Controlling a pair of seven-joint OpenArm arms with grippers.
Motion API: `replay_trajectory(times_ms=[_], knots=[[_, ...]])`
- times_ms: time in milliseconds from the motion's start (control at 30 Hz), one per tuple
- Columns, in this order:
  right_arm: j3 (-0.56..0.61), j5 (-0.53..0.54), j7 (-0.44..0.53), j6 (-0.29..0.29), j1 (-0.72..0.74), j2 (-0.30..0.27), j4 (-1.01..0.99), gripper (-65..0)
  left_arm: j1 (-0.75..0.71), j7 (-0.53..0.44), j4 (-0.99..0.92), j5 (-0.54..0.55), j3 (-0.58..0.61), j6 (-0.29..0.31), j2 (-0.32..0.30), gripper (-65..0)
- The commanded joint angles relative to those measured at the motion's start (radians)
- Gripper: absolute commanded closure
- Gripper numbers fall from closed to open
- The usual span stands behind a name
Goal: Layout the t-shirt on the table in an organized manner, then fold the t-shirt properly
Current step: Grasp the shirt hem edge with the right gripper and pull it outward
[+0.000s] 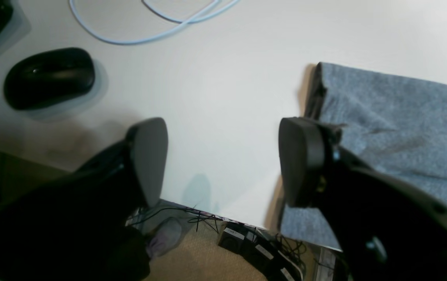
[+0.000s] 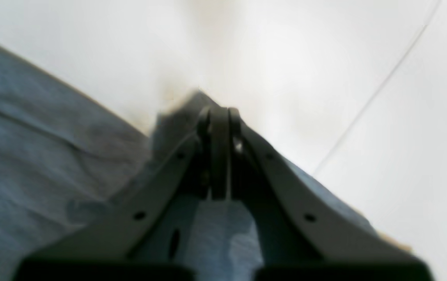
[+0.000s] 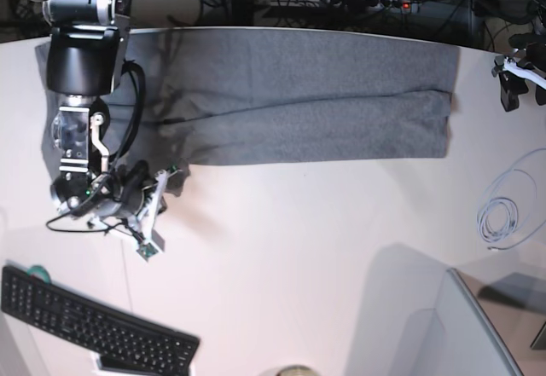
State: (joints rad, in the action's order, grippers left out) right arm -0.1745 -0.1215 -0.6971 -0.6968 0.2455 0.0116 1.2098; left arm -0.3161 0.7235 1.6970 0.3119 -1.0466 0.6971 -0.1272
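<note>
While the right end effector (image 2: 219,117) clamped the t-shirt (image 3: 299,103) corner for folding, the left end effector (image 1: 223,160) gaped empty above the bench (image 1: 223,97) edge.

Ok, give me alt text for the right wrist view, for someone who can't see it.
The right tool is shut on a corner of the grey t-shirt, seen close up and slightly blurred. The t-shirt lies across the lower left, and the white table with a thin dark seam line fills the rest.
</note>
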Motion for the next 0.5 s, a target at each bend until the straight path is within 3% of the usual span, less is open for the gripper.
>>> replay_trajectory(times_ms=[0,133,200,367,467], knots=[[0.000,0.012,0.018,-0.001,0.027,0.014,0.014,-6.3,-0.002,-0.018,0.015,0.013,-0.010,0.001,-0.016,-42.6],[0.007,0.012,0.020,-0.001,0.038,0.046,-0.026,-28.8,-0.002,-0.018,0.015,0.013,-0.007,0.001,-0.016,-42.6],[0.007,0.012,0.029,-0.001,0.042,0.049,-0.052,-35.0,-0.002,-0.018,0.015,0.013,-0.010,0.001,-0.016,-42.6],[0.000,0.010,0.142,-0.001,0.056,0.043,-0.160,-35.0,-0.004,-0.018,0.015,0.013,-0.014,0.001,-0.018,-42.6],[0.005,0.010,0.178,0.105,0.056,0.041,-0.178,-35.1,-0.004,-0.018,0.005,0.013,-0.014,0.001,-0.018,-42.6]])
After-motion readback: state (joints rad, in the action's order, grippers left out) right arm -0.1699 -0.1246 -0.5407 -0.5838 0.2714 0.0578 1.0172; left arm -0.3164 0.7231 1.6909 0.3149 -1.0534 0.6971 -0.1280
